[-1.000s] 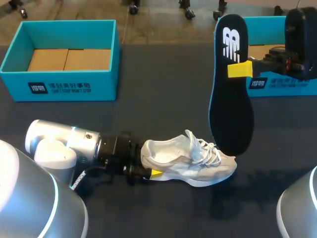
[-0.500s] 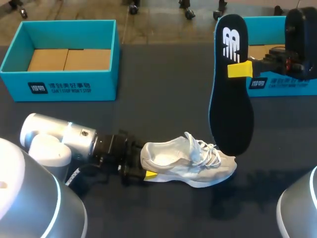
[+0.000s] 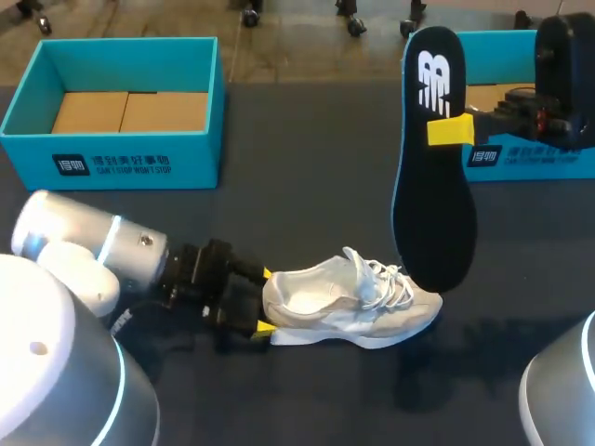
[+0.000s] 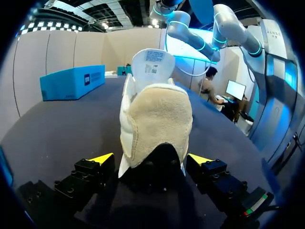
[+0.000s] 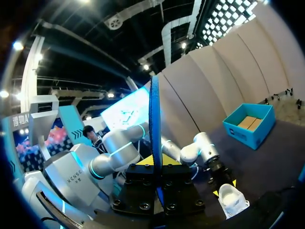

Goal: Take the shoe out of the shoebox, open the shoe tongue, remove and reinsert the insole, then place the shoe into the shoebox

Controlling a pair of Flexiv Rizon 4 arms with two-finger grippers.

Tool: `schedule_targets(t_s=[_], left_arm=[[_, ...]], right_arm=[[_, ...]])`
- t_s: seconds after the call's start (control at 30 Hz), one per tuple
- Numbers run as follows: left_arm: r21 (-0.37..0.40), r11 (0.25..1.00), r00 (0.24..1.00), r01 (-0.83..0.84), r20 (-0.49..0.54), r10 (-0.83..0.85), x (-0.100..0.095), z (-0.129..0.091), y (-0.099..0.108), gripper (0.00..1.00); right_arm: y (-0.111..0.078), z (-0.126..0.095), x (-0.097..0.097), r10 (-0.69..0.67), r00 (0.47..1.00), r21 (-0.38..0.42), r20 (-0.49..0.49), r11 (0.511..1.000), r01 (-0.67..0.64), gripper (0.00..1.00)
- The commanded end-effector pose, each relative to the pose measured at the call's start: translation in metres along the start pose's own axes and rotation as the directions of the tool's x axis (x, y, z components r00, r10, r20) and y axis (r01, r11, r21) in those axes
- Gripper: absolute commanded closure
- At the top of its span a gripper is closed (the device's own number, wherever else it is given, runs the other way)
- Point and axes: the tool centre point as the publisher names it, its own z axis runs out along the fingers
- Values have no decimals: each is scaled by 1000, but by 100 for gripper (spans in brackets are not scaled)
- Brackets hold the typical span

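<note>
Left claw (image 3: 264, 300) is open at the heel of the grey-white sneaker (image 3: 349, 297), one yellow tip on either side and seemingly just clear of it. The sneaker lies on its sole near the middle of the desk (image 3: 297, 186), toe toward the right edge. Right claw (image 3: 450, 131) grips the black insole (image 3: 432, 195) upright above the toe. An open teal shoebox (image 3: 121, 163) sits at the far left corner
</note>
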Motion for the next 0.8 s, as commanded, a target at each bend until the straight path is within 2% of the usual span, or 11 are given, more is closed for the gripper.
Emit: schedule_targets(t_s=[0.03, 0.33, 0.43, 0.5, 0.53, 0.57, 0.8], left_arm=[[-63, 998, 1000, 4, -2, -4, 4, -9, -9, 0], [-63, 998, 1000, 4, -2, -4, 4, -9, -9, 0], [-143, 989, 999, 39, 20, -37, 4, -18, -10, 0], [-240, 953, 981, 187, 4, -192, 3, -23, -13, 0], [-276, 939, 977, 207, 14, -211, 1, -25, -15, 0], [-347, 922, 984, 175, 41, -171, 2, -31, -21, 0], [-347, 922, 984, 175, 41, -171, 2, -31, -21, 0]], right_arm=[[1, 1, -1, 2, 1000, 3, 0, 1000, -2, 100], [1, 1, -1, 2, 1000, 3, 0, 1000, -2, 100], [1, 1, -1, 2, 1000, 3, 0, 1000, -2, 100], [1, 1, -1, 2, 1000, 3, 0, 1000, -2, 100], [1, 1, -1, 2, 1000, 3, 0, 1000, -2, 100], [1, 1, -1, 2, 1000, 3, 0, 1000, -2, 100], [1, 1, -1, 2, 1000, 3, 0, 1000, -2, 100]])
